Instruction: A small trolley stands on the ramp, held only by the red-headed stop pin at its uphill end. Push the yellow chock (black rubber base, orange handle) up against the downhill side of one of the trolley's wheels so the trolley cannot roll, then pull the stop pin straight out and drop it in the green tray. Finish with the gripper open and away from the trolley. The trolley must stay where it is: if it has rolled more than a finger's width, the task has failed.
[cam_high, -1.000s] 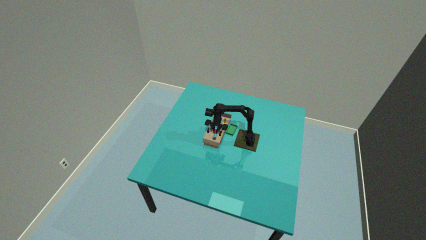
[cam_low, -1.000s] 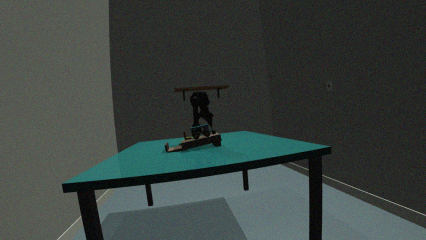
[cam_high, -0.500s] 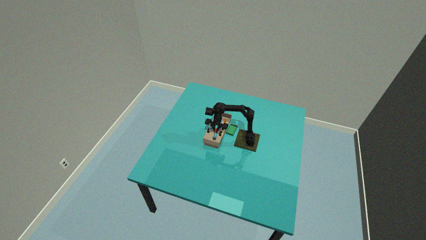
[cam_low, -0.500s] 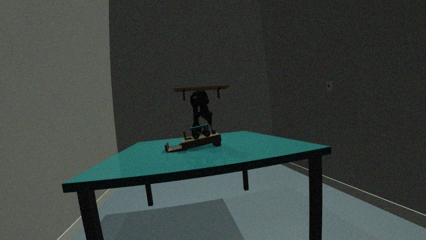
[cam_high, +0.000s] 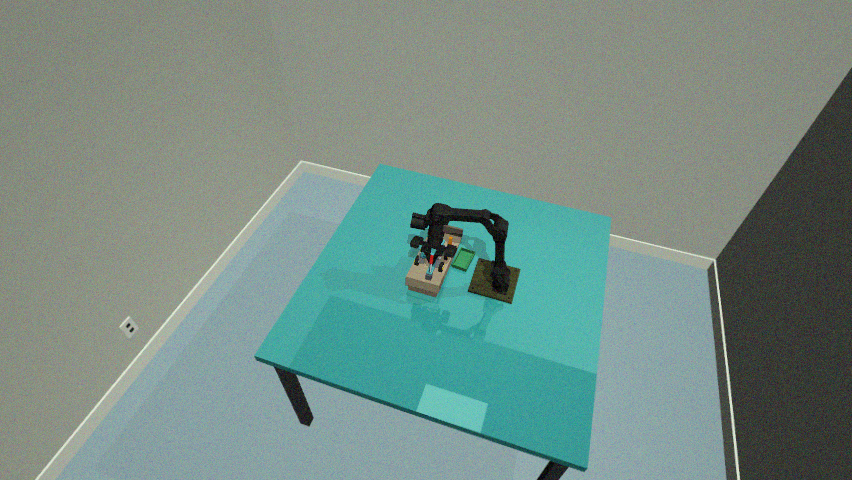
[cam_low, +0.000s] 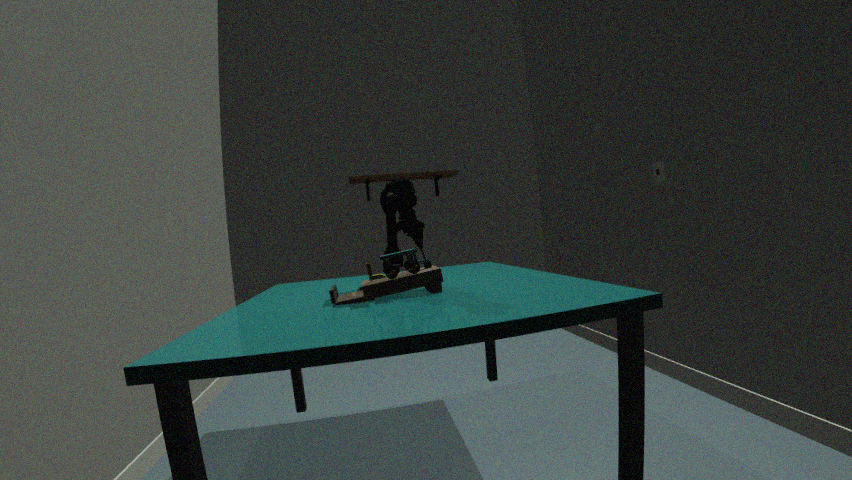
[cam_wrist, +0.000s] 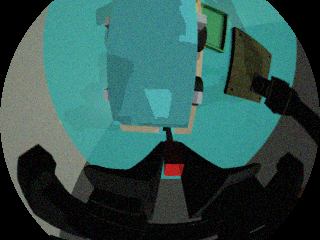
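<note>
Clamped on the red-headed stop pin (cam_high: 431, 258) (cam_wrist: 174, 170) with the gripper (cam_high: 431, 263) (cam_low: 423, 256) (cam_wrist: 170, 146), right at the trolley's uphill end! Look at the trolley (cam_high: 422, 256) (cam_low: 396, 255) (cam_wrist: 152, 65), up on the ramp (cam_high: 422, 282) (cam_low: 402, 282) (cam_wrist: 140, 129). Near its downhill wheel, see the chock (cam_high: 450, 240) (cam_low: 376, 276); contact too small to tell. Just right of the ramp from above, spot the green tray (cam_high: 463, 259) (cam_wrist: 226, 37).

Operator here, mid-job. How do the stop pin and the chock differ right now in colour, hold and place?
The stop pin shows a red head; the chock has an orange handle over yellow.
The gripper is shut on the pin, while the chock is ungripped.
The pin is toward the ramp's uphill end, the chock farther downhill.
Neither is in the green tray.
</note>
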